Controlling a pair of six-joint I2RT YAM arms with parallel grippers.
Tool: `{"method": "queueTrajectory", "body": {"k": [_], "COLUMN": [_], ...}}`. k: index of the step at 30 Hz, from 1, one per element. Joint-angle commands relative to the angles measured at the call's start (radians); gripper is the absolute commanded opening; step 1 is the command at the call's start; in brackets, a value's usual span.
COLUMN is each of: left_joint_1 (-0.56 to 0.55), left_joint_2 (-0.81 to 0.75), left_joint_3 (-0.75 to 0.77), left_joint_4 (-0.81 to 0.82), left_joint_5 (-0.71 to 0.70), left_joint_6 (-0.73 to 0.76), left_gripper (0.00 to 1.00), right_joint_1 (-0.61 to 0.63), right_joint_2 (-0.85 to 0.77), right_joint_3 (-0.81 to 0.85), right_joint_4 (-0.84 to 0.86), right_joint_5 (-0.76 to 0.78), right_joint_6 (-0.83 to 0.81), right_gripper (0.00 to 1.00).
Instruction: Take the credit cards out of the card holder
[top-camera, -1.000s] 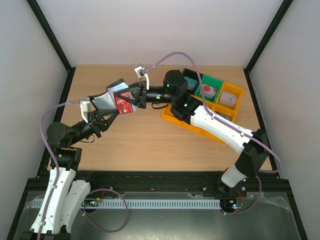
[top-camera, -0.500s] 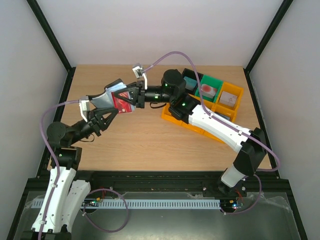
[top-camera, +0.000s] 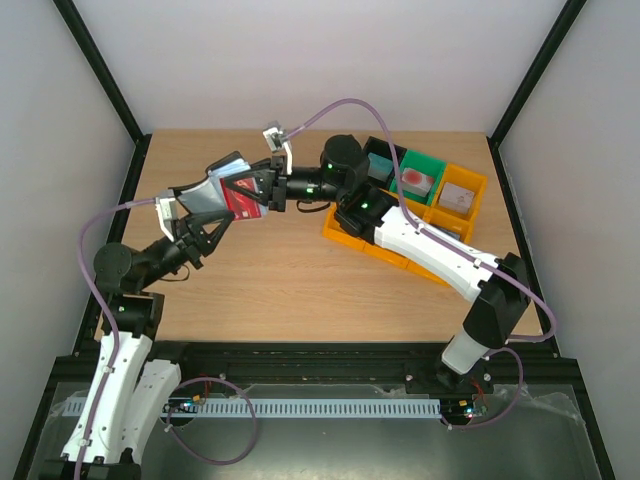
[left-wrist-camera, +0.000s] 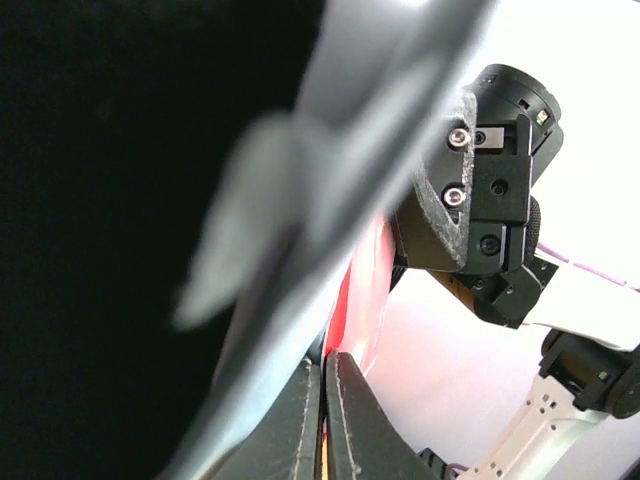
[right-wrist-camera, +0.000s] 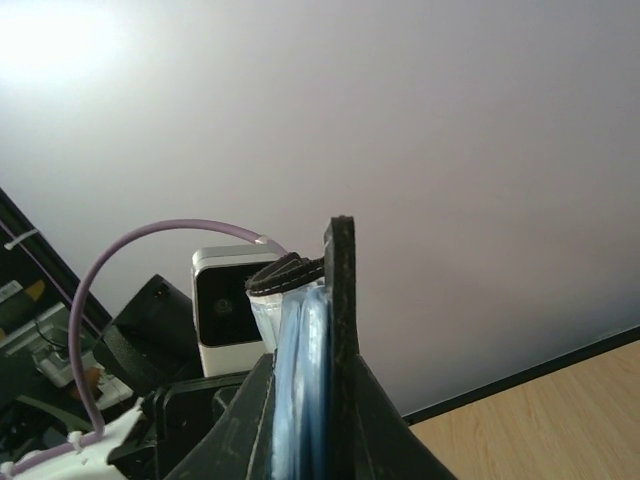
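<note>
1. The left gripper (left-wrist-camera: 323, 395) has its fingers (left-wrist-camera: 300, 425) pressed together. A thin red edge sits between them, so it seems they pinch the red card (top-camera: 243, 203), though the wrist view is blurred there.
2. The right gripper (right-wrist-camera: 305, 375) is clamped on the edge of the card holder (top-camera: 228, 168), with the blue-grey inner faces between its fingers.
3. Both things hang in the air, upper left of centre in the top view, above the table (top-camera: 300, 285) and well apart from the bins (top-camera: 465, 195) at the right.
4. Since a second ago the joined pair has drifted a little toward the upper left, and about as much red shows.
5. I judge the pulling-out is hardly begun: the arms must move apart.
</note>
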Motion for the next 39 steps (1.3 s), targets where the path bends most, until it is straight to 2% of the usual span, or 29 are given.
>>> {"method": "queueTrajectory", "body": {"k": [1, 12, 15, 19, 30, 39], "left_joint_1": [-0.002, 0.04, 0.042, 0.042, 0.052, 0.056], "left_joint_2": [-0.002, -0.03, -0.03, -0.029, -0.043, -0.045], "left_joint_3": [0.019, 0.013, 0.015, 0.015, 0.022, 0.031], "left_joint_4": [-0.032, -0.018, -0.005, 0.01, 0.01, -0.004], "left_joint_5": [-0.029, -0.041, -0.028, -0.017, 0.011, 0.028], "left_joint_6": [-0.051, -0.069, -0.071, -0.074, -0.063, -0.037], "left_gripper": [0.02, 0.02, 0.02, 0.02, 0.02, 0.02], "right_joint_1": [0.049, -0.033, -0.044, -0.049, -0.112, -0.185], "right_joint_2": [-0.028, -0.141, -0.158, -0.17, -0.207, -0.253], "right_joint_3": [0.037, -0.072, -0.079, -0.072, -0.055, -0.031], "right_joint_4": [-0.033, -0.078, -0.13, -0.209, -0.352, -0.498], "right_joint_5": [-0.074, -0.125, -0.152, -0.155, -0.157, -0.205], "right_joint_6": [-0.046, -0.063, -0.088, -0.131, -0.211, -0.29], "right_gripper": [0.16, 0.44, 0.47, 0.39, 0.03, 0.02]}}
